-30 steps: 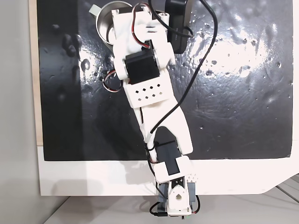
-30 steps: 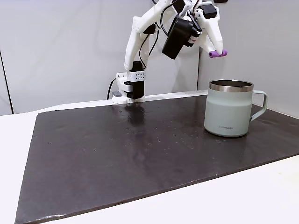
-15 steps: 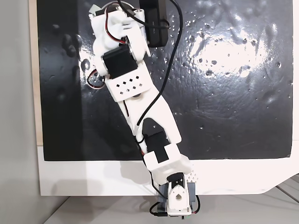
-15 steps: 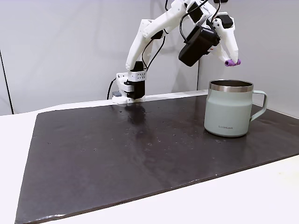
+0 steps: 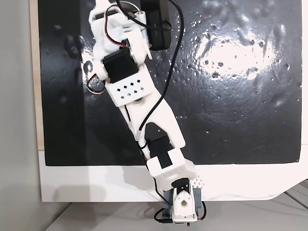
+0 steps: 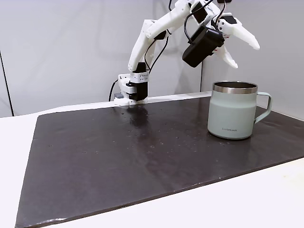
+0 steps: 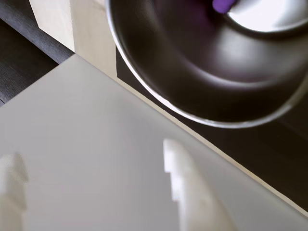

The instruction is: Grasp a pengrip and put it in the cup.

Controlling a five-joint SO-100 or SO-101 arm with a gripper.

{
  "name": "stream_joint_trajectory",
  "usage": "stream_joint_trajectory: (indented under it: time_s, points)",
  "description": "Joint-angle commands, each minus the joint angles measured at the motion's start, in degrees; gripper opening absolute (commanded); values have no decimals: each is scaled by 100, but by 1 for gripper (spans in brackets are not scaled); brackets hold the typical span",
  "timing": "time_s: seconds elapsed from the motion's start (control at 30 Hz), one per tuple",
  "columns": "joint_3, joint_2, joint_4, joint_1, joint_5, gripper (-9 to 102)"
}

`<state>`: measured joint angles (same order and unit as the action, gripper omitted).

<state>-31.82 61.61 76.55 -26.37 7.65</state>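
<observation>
The cup [image 6: 232, 114], a pale grey-green steel mug with its handle to the right, stands on the black mat at the right of a fixed view. Just above its rim hangs my gripper [image 6: 247, 57], open, with nothing between its white fingers [image 6: 244, 37]. The wrist view looks down into the cup's shiny inside [image 7: 192, 62]. The purple pengrip [image 7: 222, 5] shows there at the top edge, inside the cup. My gripper [image 7: 91, 151] stands open there too, and both fingers [image 7: 190, 192] are blurred. From above, my arm [image 5: 127, 77] covers the cup.
A black mat [image 6: 118, 156] covers most of the white table [image 6: 266, 199]. The arm's base [image 6: 133, 88] stands at the mat's far edge. A grey wall rises close behind the cup. In the view from above, the mat [image 5: 240, 96] is bare right of the arm.
The gripper carried the pengrip over the cup and has opened. The pengrip has left the fingers and lies in the cup. The arm swung slightly left in the view from above.
</observation>
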Motion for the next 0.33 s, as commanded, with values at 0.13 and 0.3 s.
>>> stream_joint_trajectory:
  time_s: [0.13,0.3]
  points:
    - [360,325,35,-97,-79,29]
    - [360,325,26,-97,-88,29]
